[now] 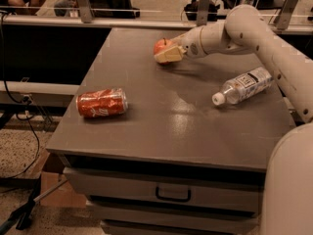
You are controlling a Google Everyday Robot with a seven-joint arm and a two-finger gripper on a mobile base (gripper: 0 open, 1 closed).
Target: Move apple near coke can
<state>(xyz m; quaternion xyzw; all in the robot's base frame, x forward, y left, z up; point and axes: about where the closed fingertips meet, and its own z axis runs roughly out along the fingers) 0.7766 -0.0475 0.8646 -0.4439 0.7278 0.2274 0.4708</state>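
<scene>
The apple (160,45) is round and red-orange and sits on the grey table (176,111) near its far edge. My gripper (167,53) reaches in from the right on the white arm (254,28). It is right at the apple and covers its lower right side. The coke can (101,103) is dented and red with white lettering. It lies on its side near the table's front left, well apart from the apple and the gripper.
A clear plastic water bottle (242,85) lies on its side at the table's right. A drawer with a dark handle (172,195) is under the tabletop. A railing (146,21) and seated people are behind the table. Cables hang at the left.
</scene>
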